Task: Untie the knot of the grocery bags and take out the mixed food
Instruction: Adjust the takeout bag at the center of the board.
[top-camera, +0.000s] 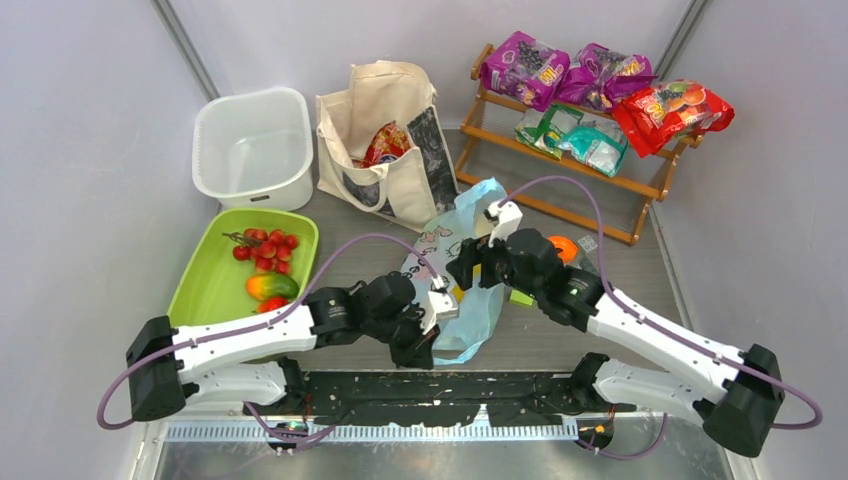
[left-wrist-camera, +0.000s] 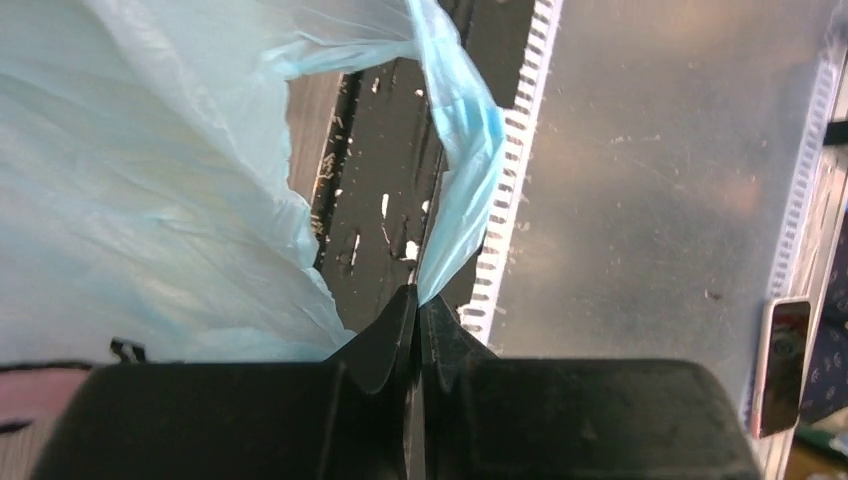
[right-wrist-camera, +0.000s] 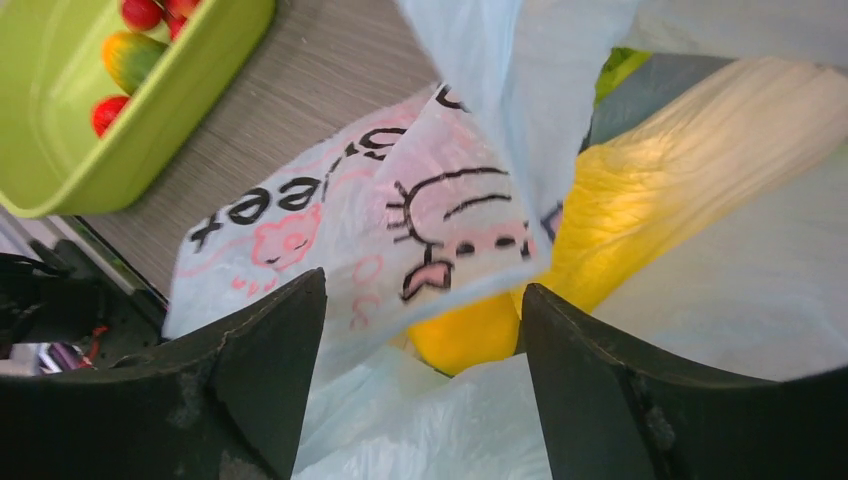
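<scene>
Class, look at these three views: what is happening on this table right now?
Two robot arms are working on the light-blue plastic bag. The left gripper is shut on a thin strip of it, while the right gripper hangs open over the bag's mouth, where a yellow vegetable shows inside. Fruits already lie in the green tray; the canvas tote stands behind with a red packet in it.

Left pincer (left-wrist-camera: 418, 300): jaws fully together, tips pinching a narrow handle strip (left-wrist-camera: 462, 170) of the light-blue plastic bag (left-wrist-camera: 150, 180). The strip runs up from the tips, twisted, and joins the bag film at the top. The bag body fills the left side, with pink print (left-wrist-camera: 35, 395) outlined in black at lower left. Behind: black plate (left-wrist-camera: 380, 180), white toothed rail (left-wrist-camera: 520, 150), scuffed grey metal sheet (left-wrist-camera: 680, 180) on the right.
</scene>
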